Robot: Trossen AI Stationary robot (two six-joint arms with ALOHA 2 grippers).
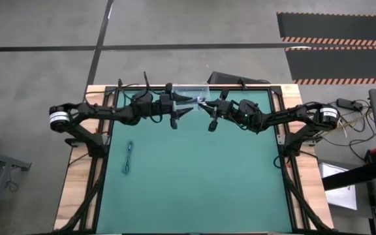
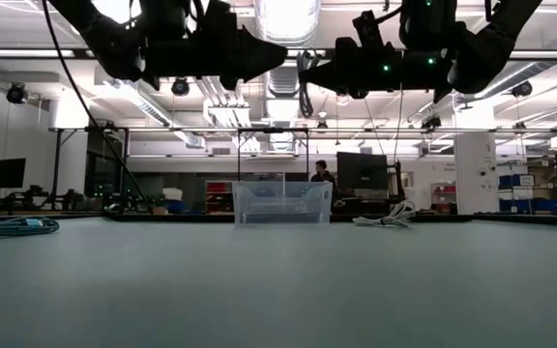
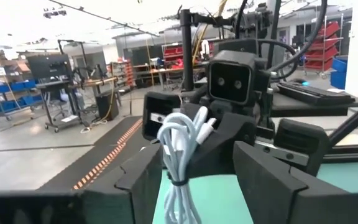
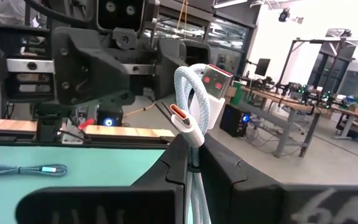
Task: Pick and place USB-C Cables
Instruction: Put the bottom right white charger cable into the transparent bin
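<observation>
A white braided USB-C cable bundle (image 4: 194, 106) is up in the air over the table's far middle, with my right gripper (image 4: 192, 163) shut on it. My left gripper (image 3: 194, 186) faces it from the table's left side, open, with one finger on each side of the bundle's lower part (image 3: 180, 199); I cannot tell whether they touch it. In the high view the two grippers, left (image 1: 188, 111) and right (image 1: 207, 112), meet tip to tip. A teal cable (image 1: 129, 156) lies flat on the mat at the left. Another white cable (image 2: 385, 218) lies beside the clear bin (image 2: 282, 203). My right gripper pinches the white bundle between its two fingers, around its middle (image 4: 193, 157). The fingers come nearly level from the table's right side. The bundle stands roughly upright, plug ends (image 4: 215, 79) on top, lower part below the fingers, clear of the table.
The clear bin (image 1: 191, 91) stands at the mat's far edge, just beyond both grippers. The green mat (image 1: 194, 183) lies open toward the near edge. Wooden borders and arm frames run along both sides. A person sits far behind the bin in the room.
</observation>
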